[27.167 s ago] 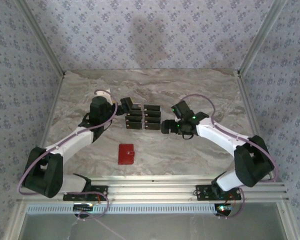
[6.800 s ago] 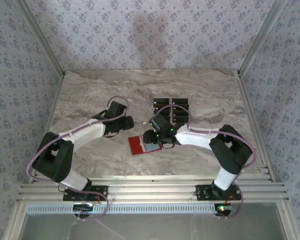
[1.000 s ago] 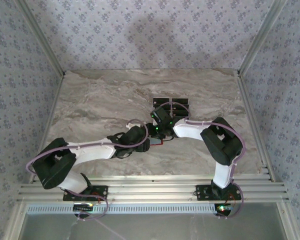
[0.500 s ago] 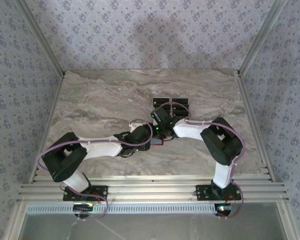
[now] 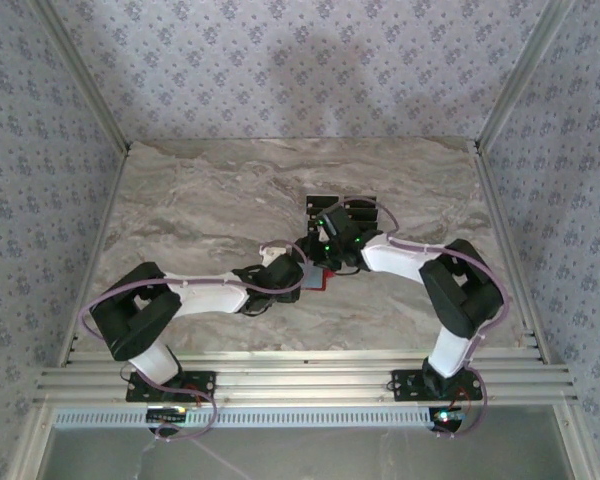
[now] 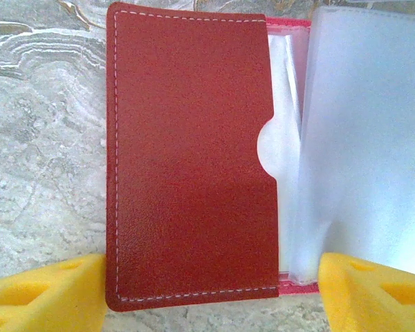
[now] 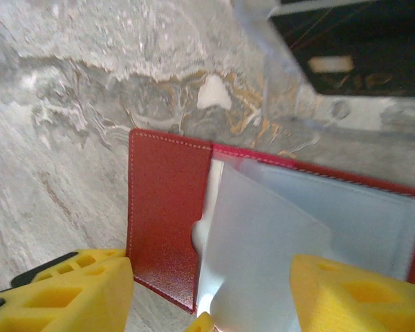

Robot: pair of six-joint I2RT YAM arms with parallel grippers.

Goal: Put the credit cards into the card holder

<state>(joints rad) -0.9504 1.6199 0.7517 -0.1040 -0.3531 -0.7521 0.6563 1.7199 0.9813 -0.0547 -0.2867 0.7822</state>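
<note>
- Left wrist view looks straight down on the card holder [image 6: 187,221], which lies open and flat on the marble table [image 6: 41,138].
- Its left part is a red pocket [image 6: 194,97] with white stitching and a half-round notch. Clear plastic sleeves [image 6: 363,138] fan out to the right.
- What shows of the sleeves is pale and see-through, and the same pale plastic shows behind the notch.
- From the right wrist, one sleeve stands lifted off the rest, with a grey-blue pocket [image 7: 363,221] edged in red behind it.
- The credit cards [image 5: 323,203] lie outside the holder, in a clear rack just beyond it. They are black, in two short columns, and partly covered by the right arm [image 5: 400,258].
- The left gripper [image 6: 211,294] has its jaws partly apart at the holder's near edge.
- One of its yellow pads [image 6: 41,297] sits at the red pocket's lower left corner, the other over the sleeves' near edge. Nothing is clamped between them, and I cannot tell whether they press down on it.
- The right gripper [image 7: 211,297] hangs over the holder with its jaws partly open. The lifted sleeve is between the pads, and nothing is gripped.
- From above, both grippers meet over the holder near the table's middle.
</note>
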